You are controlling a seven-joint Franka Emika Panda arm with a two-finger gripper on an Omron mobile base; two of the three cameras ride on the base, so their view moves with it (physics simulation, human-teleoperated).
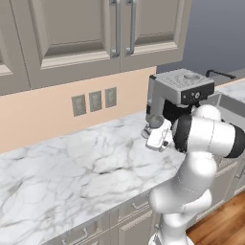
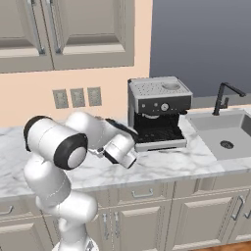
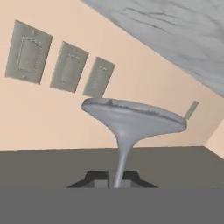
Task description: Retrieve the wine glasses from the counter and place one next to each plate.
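While the white arm reaches over the marble table (image 1: 72,167) beside the espresso machine (image 2: 158,110), its jaws clench a wine glass (image 3: 131,120) by the stem.

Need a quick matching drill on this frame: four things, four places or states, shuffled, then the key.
Things:
1. wine glass
2. coffee machine
3. sink
4. outlet plates

Places or states:
A. on the peach backsplash
B. set into the counter, under a black tap
C. stem between the pincer's fingertips
D. standing on the marble, left of the sink

Pairs: 1-C, 2-D, 3-B, 4-A
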